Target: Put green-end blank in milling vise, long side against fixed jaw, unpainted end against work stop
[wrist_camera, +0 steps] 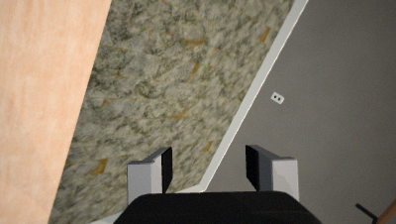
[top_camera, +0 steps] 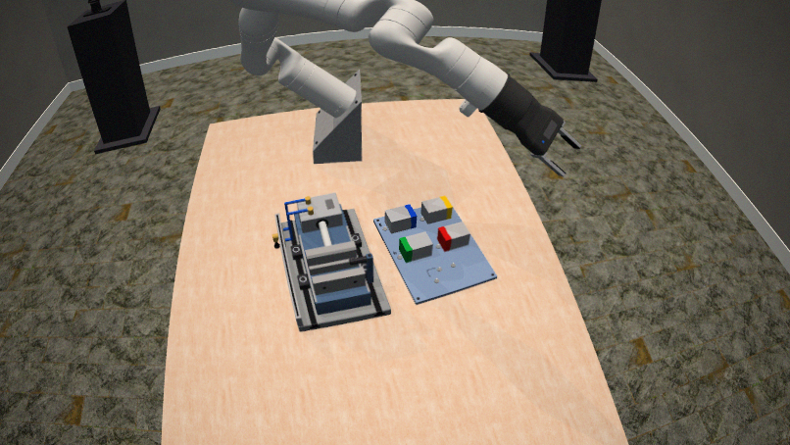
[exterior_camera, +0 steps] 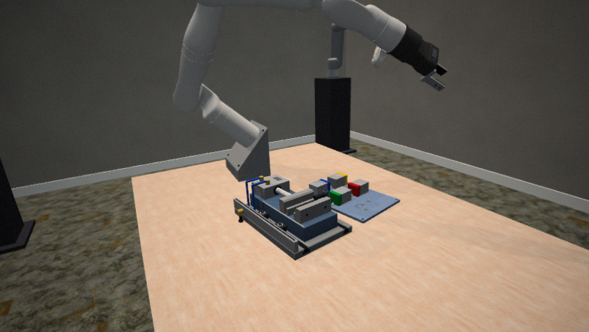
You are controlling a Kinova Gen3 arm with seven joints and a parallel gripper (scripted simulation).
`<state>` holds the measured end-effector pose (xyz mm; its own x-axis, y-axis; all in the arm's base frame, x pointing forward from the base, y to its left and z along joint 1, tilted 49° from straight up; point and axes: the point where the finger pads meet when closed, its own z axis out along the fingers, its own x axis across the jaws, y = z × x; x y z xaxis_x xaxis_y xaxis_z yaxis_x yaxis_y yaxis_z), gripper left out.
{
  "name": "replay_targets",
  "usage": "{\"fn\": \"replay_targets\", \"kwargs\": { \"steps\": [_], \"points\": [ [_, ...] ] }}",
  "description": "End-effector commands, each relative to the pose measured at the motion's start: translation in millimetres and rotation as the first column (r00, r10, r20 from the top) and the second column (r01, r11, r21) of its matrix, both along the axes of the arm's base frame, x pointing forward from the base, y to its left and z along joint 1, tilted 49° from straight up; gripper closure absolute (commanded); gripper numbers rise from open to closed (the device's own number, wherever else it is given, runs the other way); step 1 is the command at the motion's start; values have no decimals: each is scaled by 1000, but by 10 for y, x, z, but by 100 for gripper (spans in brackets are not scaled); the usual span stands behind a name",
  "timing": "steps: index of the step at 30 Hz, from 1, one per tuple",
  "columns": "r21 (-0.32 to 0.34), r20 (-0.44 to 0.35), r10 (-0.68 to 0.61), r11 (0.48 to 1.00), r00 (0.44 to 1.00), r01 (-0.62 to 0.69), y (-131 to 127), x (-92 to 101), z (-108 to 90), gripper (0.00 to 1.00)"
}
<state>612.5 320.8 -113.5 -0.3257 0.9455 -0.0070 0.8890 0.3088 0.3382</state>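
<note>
Barely started: my gripper [top_camera: 559, 153] hangs high off the table's edge, fingers wide apart and empty. Green-ended blank [top_camera: 417, 246] sits on the plate [top_camera: 469, 275], vise [top_camera: 331, 265] empty.

Two black pillars [top_camera: 110, 76] [top_camera: 568, 32] on mottled floor [top_camera: 663, 275].

White arm [top_camera: 442, 52] segs; black wrist; grey fingers — black pads

1. Gripper [exterior_camera: 435, 77] high above the table's far right edge, fingers wide, holding nothing.
2. Vise [exterior_camera: 288, 205] on table [exterior_camera: 370, 268].
3. Green-ended blank [exterior_camera: 340, 196] on plate [exterior_camera: 383, 204], beside vise.
</note>
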Motion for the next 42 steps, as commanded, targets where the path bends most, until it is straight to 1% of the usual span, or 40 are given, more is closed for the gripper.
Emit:
{"fn": "replay_targets", "kwargs": {
  "steps": [1,18,33,35,42],
  "points": [
    [2,2,2,1000,1000,-2,18,4,13,0],
    [2,2,2,1000,1000,-2,18,4,13,0],
    [-108,-121,152,980,981,-166,-163,-291,145,0],
    [-108,-121,152,980,981,-166,-163,-291,145,0],
    [-152,-184,215,958,959,-244,-252,-442,192,0]
  ]
}}
